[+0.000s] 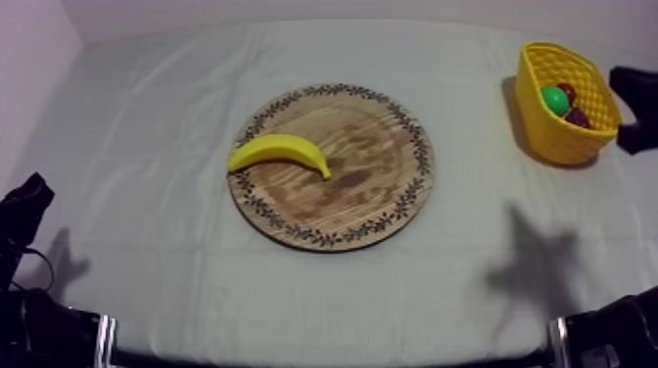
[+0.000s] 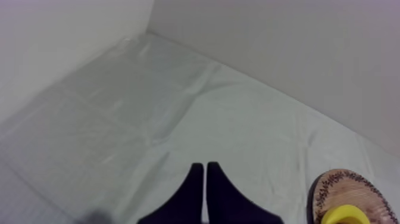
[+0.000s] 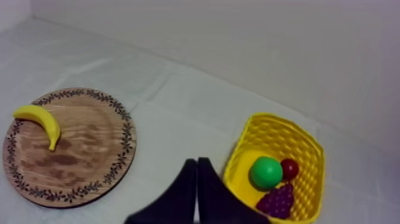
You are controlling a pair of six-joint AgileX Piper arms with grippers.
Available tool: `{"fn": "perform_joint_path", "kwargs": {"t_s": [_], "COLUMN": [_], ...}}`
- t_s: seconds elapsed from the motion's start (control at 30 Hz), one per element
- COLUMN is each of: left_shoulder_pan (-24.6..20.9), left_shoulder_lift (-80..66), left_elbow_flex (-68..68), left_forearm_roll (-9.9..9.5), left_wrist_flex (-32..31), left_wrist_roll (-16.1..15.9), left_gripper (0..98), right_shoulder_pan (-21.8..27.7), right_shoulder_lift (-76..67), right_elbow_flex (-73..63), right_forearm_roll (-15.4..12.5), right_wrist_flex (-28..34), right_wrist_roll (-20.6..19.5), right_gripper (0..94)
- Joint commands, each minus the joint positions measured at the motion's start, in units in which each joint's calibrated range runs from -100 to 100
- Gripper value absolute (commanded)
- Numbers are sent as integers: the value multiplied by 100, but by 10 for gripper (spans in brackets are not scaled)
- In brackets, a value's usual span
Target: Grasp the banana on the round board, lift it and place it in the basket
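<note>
Banana (image 1: pixel 279 152) is lying flat on the wooden board (image 1: pixel 372 196), at its rim on the side away from the yellow basket (image 1: pixel 548 137). Your left gripper (image 2: pixel 205 173) and right gripper (image 3: pixel 197 170) are both pinched closed on nothing, probably because the pickup hasn't started.

You have three toy fruits bunched together at the far right of the counter (image 1: pixel 147 147). A round green fruit (image 3: pixel 266 173) sits just beside a small red fruit (image 3: pixel 290 168), and a dark purple bunch of grapes (image 3: pixel 277 201) lies up against both. You'll see a grey-white cloth (image 2: pixel 149 101), creased in places, covering the counter, with a plain pale wall (image 3: pixel 238 36) behind it.
</note>
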Motion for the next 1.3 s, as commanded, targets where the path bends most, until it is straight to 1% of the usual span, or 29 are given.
{"fn": "perform_joint_path", "kwargs": {"t_s": [0.0, 0.2, 0.3, 0.43, 0.63, 0.7, 0.83, 1.0, 1.27], "left_shoulder_pan": [-2, -2, -2, -2, -2, -2, -2, -2, -2], "left_shoulder_lift": [4, 4, 4, 4, 4, 4, 4, 4, 4], "left_elbow_flex": [0, 0, 0, 0, 0, 0, 0, 0, 0], "left_forearm_roll": [3, 3, 3, 3, 3, 3, 3, 3, 3], "left_wrist_flex": [0, 0, 0, 0, 0, 0, 0, 0, 0], "left_wrist_roll": [2, 2, 2, 2, 2, 2, 2, 2, 2], "left_gripper": [1, 1, 1, 1, 1, 1, 1, 1, 1], "right_shoulder_pan": [-12, -214, -378, -682, -1058, -1195, -1503, -1847, -2184], "right_shoulder_lift": [578, 1615, 2166, 2963, 4122, 4483, 5166, 5974, 7332], "right_elbow_flex": [-735, -2069, -2660, -3421, -4416, -4703, -5221, -5780, -6688], "right_forearm_roll": [-64, -96, -129, -135, -210, -196, -69, 85, 139], "right_wrist_flex": [182, 804, 1093, 1635, 2511, 2741, 3041, 3364, 3793], "right_wrist_roll": [96, 145, 165, 218, 487, 551, 587, 632, 642], "right_gripper": [2, 2, 2, 2, 3, 12, 36, 28, 25]}}
